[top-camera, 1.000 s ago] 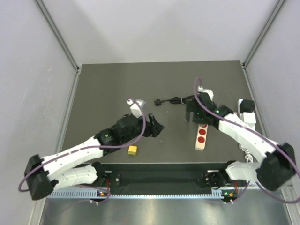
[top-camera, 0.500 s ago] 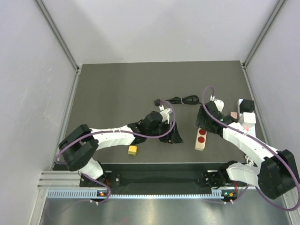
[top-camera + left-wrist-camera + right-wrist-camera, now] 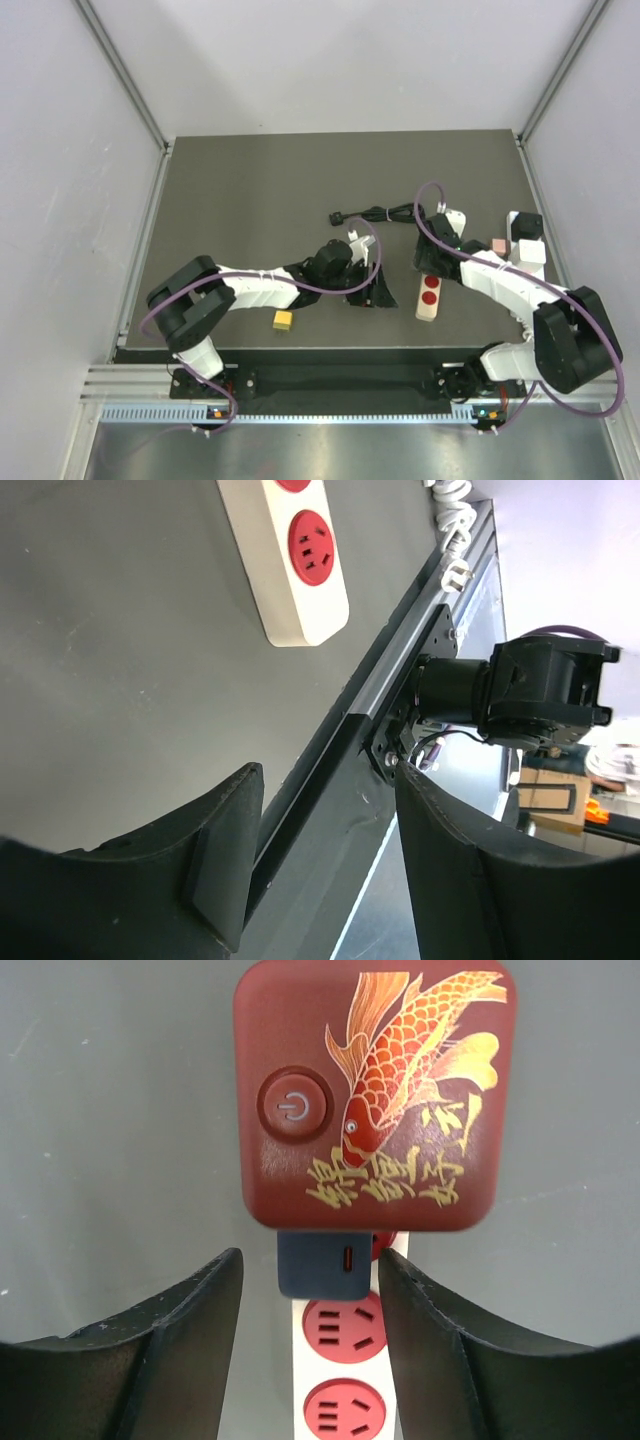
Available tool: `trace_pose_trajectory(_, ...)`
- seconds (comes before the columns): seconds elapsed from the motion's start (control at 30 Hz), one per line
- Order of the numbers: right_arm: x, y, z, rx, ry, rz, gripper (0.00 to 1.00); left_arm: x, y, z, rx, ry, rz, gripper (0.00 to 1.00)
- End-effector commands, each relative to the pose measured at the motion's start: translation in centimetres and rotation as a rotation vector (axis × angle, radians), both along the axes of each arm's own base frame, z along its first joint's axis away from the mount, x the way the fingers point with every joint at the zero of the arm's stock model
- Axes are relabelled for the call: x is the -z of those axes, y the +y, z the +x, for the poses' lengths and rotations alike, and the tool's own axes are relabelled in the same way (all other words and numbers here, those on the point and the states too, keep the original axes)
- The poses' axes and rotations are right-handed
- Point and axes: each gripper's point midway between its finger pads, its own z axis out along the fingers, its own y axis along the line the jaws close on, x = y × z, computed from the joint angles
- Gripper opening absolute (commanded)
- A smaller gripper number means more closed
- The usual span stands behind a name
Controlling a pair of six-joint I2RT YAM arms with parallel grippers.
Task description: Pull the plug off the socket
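Plainly, the white power strip (image 3: 430,293) ran lengthwise toward the arms, and at its far end, just beside a red koi block (image 3: 375,1090), the dark blue plug (image 3: 322,1265) sat socketed between the parted, empty jaws of the nearer right gripper (image 3: 310,1260), the left gripper (image 3: 328,775), likewise wide and empty, standing left of the strip.

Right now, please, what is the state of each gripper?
Left gripper: open, holding nothing.
Right gripper: open, one finger on each side of the blue plug, not closed on it.
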Motion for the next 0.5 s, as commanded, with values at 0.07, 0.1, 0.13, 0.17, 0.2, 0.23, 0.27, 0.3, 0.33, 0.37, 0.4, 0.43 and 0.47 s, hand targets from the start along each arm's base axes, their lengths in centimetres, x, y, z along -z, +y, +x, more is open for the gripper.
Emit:
trace_pose_trajectory(0.07,-1.3,-0.2,2.4,0.004,-0.086,-0.036,0.56,-1.8,-2.4,0.7,0.027,-0.011,-0.109,0.59)
trace_pose_trajectory(0.1,-1.4,-0.3,2.5,-0.001,-0.093,-0.042,0.56,-1.8,-2.6,0.7,0.026,0.000,-0.114,0.58)
trace_pose_trajectory(0.13,-1.3,-0.4,2.5,-0.001,-0.096,-0.052,0.55,-1.6,-2.9,0.8,0.028,0.000,-0.122,0.58)
trace_pose_trajectory(0.17,-1.3,-0.4,2.6,-0.004,-0.097,-0.058,0.53,-1.4,-3.0,0.9,0.027,0.006,-0.125,0.57)
trace_pose_trajectory(0.2,-1.4,-0.5,2.6,-0.005,-0.099,-0.068,0.51,-1.6,-3.3,0.9,0.029,0.012,-0.134,0.56)
trace_pose_trajectory(0.23,-1.4,-0.5,2.6,-0.008,-0.100,-0.077,0.49,-1.2,-3.5,1.0,0.029,0.017,-0.135,0.56)
trace_pose_trajectory(0.27,-1.5,-0.5,2.7,-0.009,-0.102,-0.079,0.46,-1.1,-3.6,1.1,0.026,0.021,-0.135,0.55)
trace_pose_trajectory(0.3,-1.6,-0.6,2.8,-0.007,-0.108,-0.086,0.44,-0.7,-3.8,1.3,0.022,0.025,-0.129,0.54)
trace_pose_trajectory(0.33,-1.6,-0.6,2.7,-0.010,-0.106,-0.090,0.41,-0.7,-3.9,1.4,0.022,0.024,-0.132,0.54)
trace_pose_trajectory(0.37,-1.8,-0.6,2.8,-0.008,-0.111,-0.094,0.41,-0.6,-4.1,1.5,0.020,0.025,-0.130,0.53)
trace_pose_trajectory(0.4,-1.8,-0.6,2.8,-0.008,-0.112,-0.096,0.41,-0.6,-4.3,1.7,0.019,0.022,-0.133,0.53)
trace_pose_trajectory(0.43,-1.8,-0.6,3.0,-0.009,-0.115,-0.096,0.40,-0.1,-4.4,1.9,0.015,0.026,-0.123,0.53)
trace_pose_trajectory(0.47,-1.7,-0.6,2.9,-0.009,-0.111,-0.100,0.40,0.1,-4.5,1.9,0.016,0.028,-0.121,0.53)
